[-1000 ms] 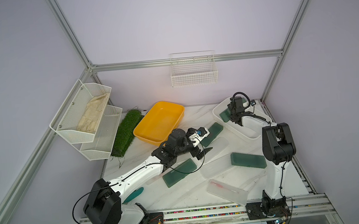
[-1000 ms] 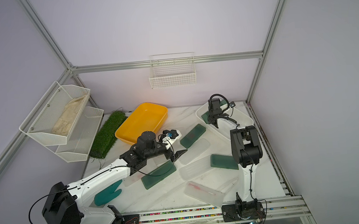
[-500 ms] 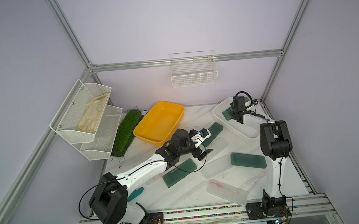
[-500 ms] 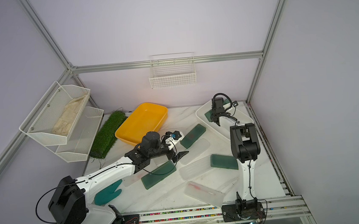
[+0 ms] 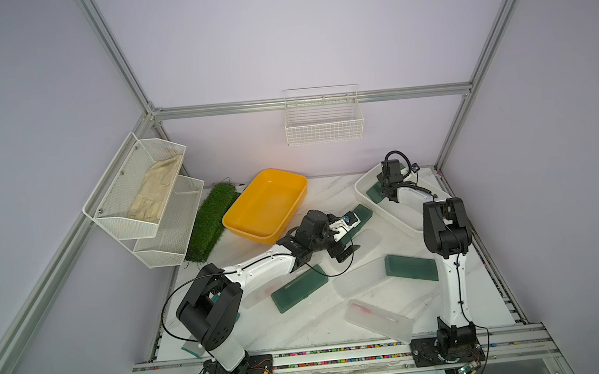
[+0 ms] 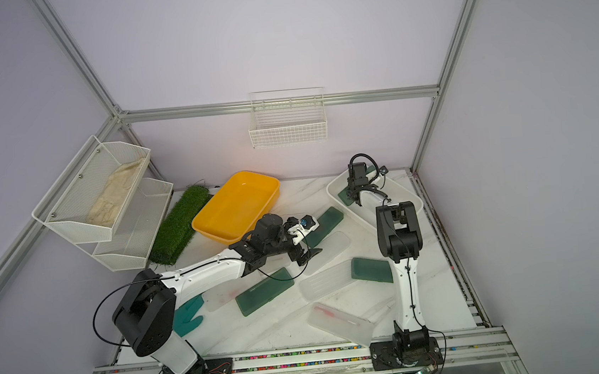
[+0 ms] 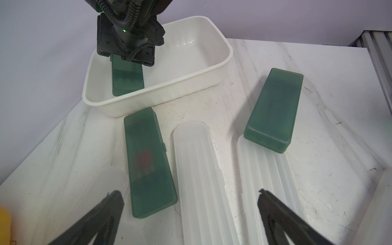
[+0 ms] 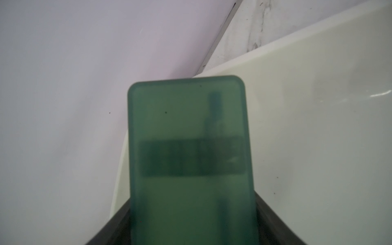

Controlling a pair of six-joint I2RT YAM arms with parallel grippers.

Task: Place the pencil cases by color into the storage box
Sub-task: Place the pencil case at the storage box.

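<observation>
Our right gripper (image 8: 192,218) is clamped on a green pencil case (image 8: 188,148), with one black finger on each long edge. The case is dark, see-through green plastic, flat and long with rounded corners, and a dark bar shows dimly inside it. It hangs tilted inside the white box (image 7: 186,84), at the box's back end. The near wall hides its lower end, so we cannot tell whether it touches the floor of the box. The right arm stands upright from its base, bends at a high elbow and reaches to the back, with the wrist pointing down into the box.

Our left gripper (image 7: 188,199) has its jaws wide apart and holds nothing. It is above the first frosted case (image 7: 199,180) on the table. The left arm stretches low across the table toward the box.

Just beside that case lies a second green case (image 7: 148,161) with a red blur inside it. A third green case (image 7: 275,110) rests with one end on the second frosted case (image 7: 267,180). In both top views a fourth green case (image 5: 299,288) lies just in front of the left forearm, and a third frosted case (image 5: 376,320), with something red inside, lies near the front edge.
</observation>
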